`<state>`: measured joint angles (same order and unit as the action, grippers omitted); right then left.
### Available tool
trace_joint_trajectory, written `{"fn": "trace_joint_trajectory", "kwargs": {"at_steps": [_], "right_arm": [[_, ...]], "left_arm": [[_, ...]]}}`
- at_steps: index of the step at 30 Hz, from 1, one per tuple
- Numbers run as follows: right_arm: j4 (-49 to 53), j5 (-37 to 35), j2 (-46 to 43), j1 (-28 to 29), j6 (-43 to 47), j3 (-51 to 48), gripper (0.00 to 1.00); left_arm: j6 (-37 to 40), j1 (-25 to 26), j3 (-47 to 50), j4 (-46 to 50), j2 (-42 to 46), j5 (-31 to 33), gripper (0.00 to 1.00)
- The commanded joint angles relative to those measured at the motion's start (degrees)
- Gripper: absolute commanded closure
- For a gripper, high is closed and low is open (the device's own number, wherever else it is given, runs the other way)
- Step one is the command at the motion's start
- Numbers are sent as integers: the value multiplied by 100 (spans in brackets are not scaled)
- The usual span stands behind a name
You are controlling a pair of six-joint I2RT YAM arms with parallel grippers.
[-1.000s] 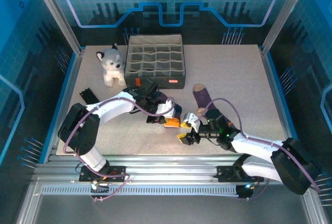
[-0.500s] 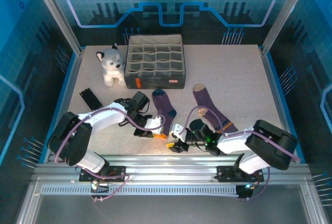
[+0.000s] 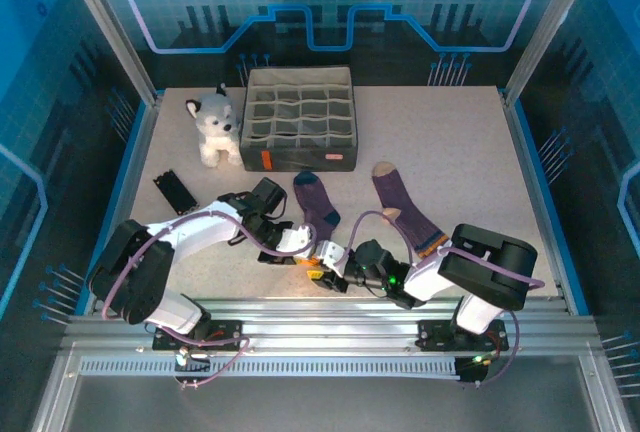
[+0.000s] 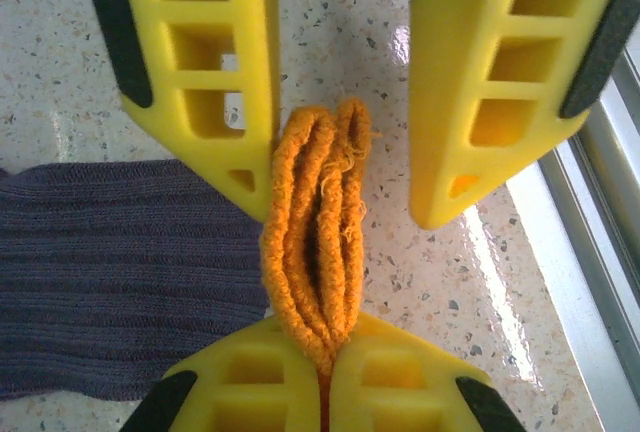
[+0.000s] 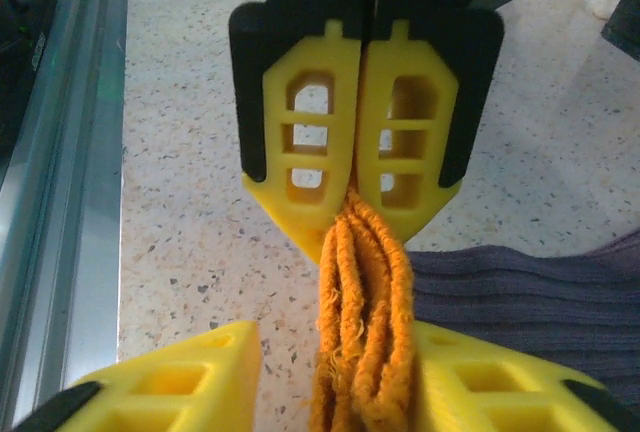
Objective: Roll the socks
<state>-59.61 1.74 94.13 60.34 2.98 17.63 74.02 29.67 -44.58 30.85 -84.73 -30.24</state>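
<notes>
Table edge (image 3: 225,280): left jaws clamp orange cuff (image 4: 315,242) (rail (image 4: 590,242) just beside); right jaws apart around it.

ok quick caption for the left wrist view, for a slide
Left gripper clamped on the orange cuff of the purple sock, with the right gripper open astride the same cuff.

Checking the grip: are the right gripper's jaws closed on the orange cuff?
No, the right gripper has its jaws apart, flanking the orange cuff, which the left gripper pinches.
</notes>
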Motion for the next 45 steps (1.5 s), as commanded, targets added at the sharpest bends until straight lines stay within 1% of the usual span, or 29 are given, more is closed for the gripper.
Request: {"fn": "trace_joint_trajectory", "kwargs": {"at_steps": [1,4,7,9,12,16,17,19,22,25,27,30,32,35,40,45], "right_arm": [[-95,-86,-129,55,58,85,71],[70,-29,-152,52,29,102,89],[104,-69,-180,48,-139,91,100],[393,-34,-265,38,-300,154,100],[1037,54,-461,35,-502,355,100],[1542,103,-652,-70,-834,552,100],[1821,209,-696,-159,-1012,670,100],[2567,524,-766,-313,-1127,948,100],[3045,683,-911,-399,-1099,1076,100],[3209,843,-929,-594,-1297,1109,100],[3462,987,-833,-722,-1519,1262,100],[3822,1236,-598,-779,-1797,1563,100],[3786,1306,-479,-782,-1976,1601,100],[3743,1356,-329,-784,-2160,1593,100],[4102,1435,-85,-795,-2357,1814,100],[4387,1151,15,-807,-2654,1920,100]], "left_arm": [[76,-38,134,-26,109,-97,100],[25,-32,151,-69,102,-66,100],[-22,-32,190,-95,106,21,100],[-151,-37,225,-150,143,99,98],[-489,-31,313,-355,315,269,89],[-1046,-34,546,-857,831,569,70],[-1176,-38,624,-1001,1004,648,67],[-1381,-40,733,-1191,1307,747,64],[-1713,-57,936,-1563,1730,844,61],[-1936,-244,1169,-1896,2042,664,61],[-2158,-425,1214,-1956,2108,420,65],[-2669,-506,1217,-2011,2091,367,72],[-2720,-506,1245,-1986,2081,327,72],[-2434,-514,1285,-1834,2061,341,71],[-1962,-459,1330,-1381,2088,298,70],[-1604,-264,1618,-1657,2226,410,73]]}}
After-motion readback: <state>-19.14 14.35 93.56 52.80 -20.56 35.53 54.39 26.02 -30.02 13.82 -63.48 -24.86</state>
